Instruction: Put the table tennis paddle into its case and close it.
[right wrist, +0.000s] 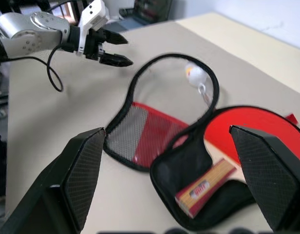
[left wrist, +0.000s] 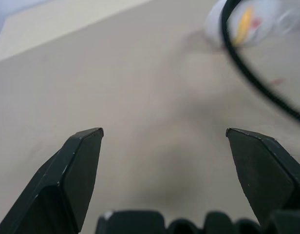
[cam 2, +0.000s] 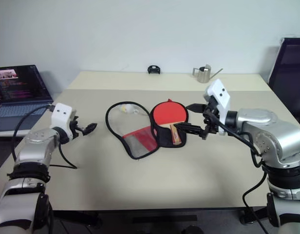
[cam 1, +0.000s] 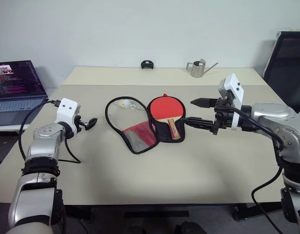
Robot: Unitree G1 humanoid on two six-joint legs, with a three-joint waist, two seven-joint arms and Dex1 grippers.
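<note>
Both grippers, left (cam 1: 89, 123) and right (cam 1: 194, 112), spread wide, grasping nothing. One paddle (cam 1: 165, 108) inside one unzipped case (cam 1: 140, 127) at table (cam 1: 155, 170) centre, handle toward six o'clock, head toward twelve.

No text can be read; the laptop (cam 1: 18, 90) screen's lines are too small.

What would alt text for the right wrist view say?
An open case lies on a table with the red paddle resting in one half, framed by the right gripper's spread fingers; the left gripper hovers beyond.
</note>
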